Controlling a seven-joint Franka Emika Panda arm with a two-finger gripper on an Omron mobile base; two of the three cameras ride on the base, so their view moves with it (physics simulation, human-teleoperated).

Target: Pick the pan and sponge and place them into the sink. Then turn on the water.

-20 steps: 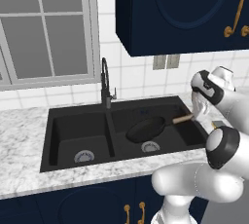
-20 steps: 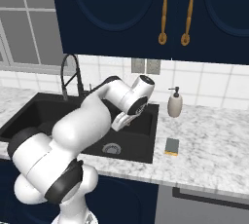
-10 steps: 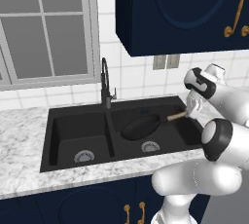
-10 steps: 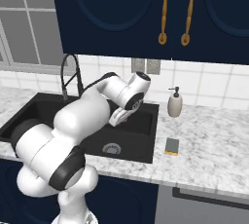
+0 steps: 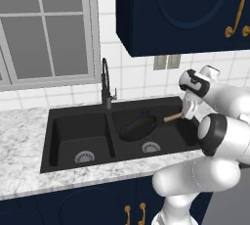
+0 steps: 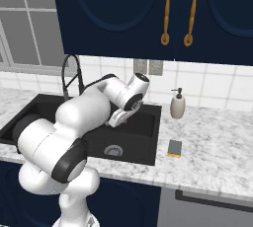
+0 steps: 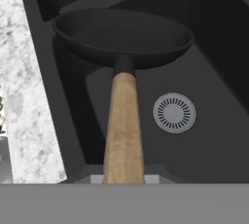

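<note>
**A:** Working from the left of the left base view, what did we have?

**B:** The sink (image 5: 63,121) filled the middle of the frame, with the gooseneck faucet (image 5: 105,84) standing behind the divider between its basins. We saw no water running from the spout. The pan (image 5: 138,127) hung over the right-hand basin, above its silver drain (image 5: 151,147), with its wooden handle (image 5: 173,117) running to the right into the gripper (image 5: 189,109).

**A:** Was the gripper clamped on it?

**B:** We judged so. In the hand view the handle rose from bottom centre straight up to the pan's bowl, which stood clear of the basin floor, so something was carrying it. The fingertips themselves were hidden, though.

**A:** How did we expect the pan to handle?

**B:** As a stiff, fairly heavy thing held far from its weight. With the grip at the end of a smooth, round handle, we thought the bowl might sag or twist. A hold nearer the bowl would have been steadier.

**A:** And the sponge?

**B:** In the right base view it lay on the marble counter (image 6: 217,142), right of centre. The sponge (image 6: 174,148) sat just beside the sink's right rim, with the soap dispenser (image 6: 177,105) behind it. We judged it light and soft, best pinched across its short sides.
</note>
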